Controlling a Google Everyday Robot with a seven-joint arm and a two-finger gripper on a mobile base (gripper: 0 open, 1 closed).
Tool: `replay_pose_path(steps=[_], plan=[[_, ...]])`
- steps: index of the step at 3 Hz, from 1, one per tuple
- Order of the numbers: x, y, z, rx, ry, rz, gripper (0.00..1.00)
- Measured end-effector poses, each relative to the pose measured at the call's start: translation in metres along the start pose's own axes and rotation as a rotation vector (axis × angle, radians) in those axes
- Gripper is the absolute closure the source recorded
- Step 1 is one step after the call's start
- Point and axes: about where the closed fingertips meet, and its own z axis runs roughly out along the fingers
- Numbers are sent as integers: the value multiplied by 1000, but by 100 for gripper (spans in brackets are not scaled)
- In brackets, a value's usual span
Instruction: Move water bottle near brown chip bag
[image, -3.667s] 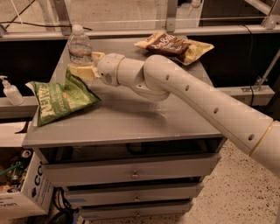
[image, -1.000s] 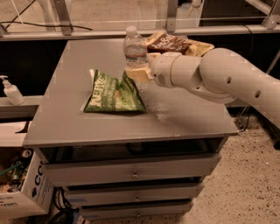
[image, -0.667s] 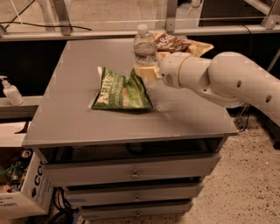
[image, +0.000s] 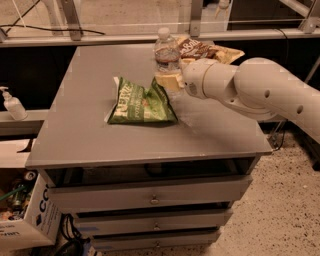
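Note:
The water bottle (image: 166, 52) is clear with a white cap and stands upright at the back middle of the grey table (image: 80, 130). My gripper (image: 169, 80) is shut around its lower part, with the pale fingers (image: 165, 81) at the bottle's base. The white arm comes in from the right. The brown chip bag (image: 196, 48) lies just right of the bottle at the table's back edge, very close to it. I cannot tell whether they touch.
A green chip bag (image: 142, 102) lies in the table's middle, right in front of my gripper. A white pump bottle (image: 12, 105) stands on a low shelf at left. A cardboard box (image: 25, 222) sits on the floor.
My gripper has carried the water bottle from the table's back left to the right, up to the brown chip bag. The green chip bag has also slid right.

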Motion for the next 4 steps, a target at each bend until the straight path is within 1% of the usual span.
replay_pose_path(steps=[2, 3, 4], plan=[[18, -48, 37, 97, 61, 19, 100], [22, -66, 50, 140, 64, 41, 100], [20, -86, 60, 192, 36, 67, 100]])
